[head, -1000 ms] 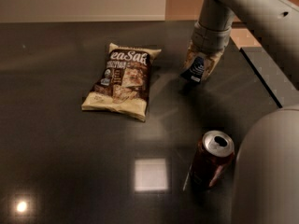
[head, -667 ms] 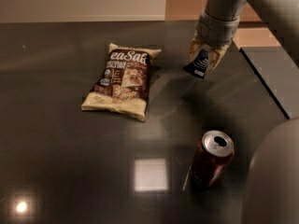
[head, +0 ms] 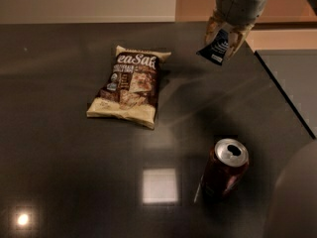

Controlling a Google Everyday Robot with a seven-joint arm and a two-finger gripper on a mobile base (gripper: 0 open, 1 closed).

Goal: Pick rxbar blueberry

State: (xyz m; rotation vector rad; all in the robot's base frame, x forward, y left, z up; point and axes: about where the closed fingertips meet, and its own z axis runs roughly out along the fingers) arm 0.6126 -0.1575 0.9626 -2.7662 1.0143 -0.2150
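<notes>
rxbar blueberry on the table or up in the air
Up in the air: the rxbar blueberry hangs tilted in the claw at the upper right, which is shut on it, clear of the table.

Navy rxbar blueberry (head: pixel 216 47) hangs tilted, pinched in end effector (head: pixel 225 37) aloft.

Saw a dark, glossy counter (head: pixel 59 182) with a square glare patch at the front middle and a small round one at the front left. Found a cream-and-brown chip bag (head: pixel 130 86) lying flat left of centre and a reddish-brown soda can (head: pixel 223 175) standing upright at the front right, well apart. Noted the tool (head: pixel 225 37) above the far right part, clamped on the rxbar blueberry (head: pixel 215 48), off the surface.
</notes>
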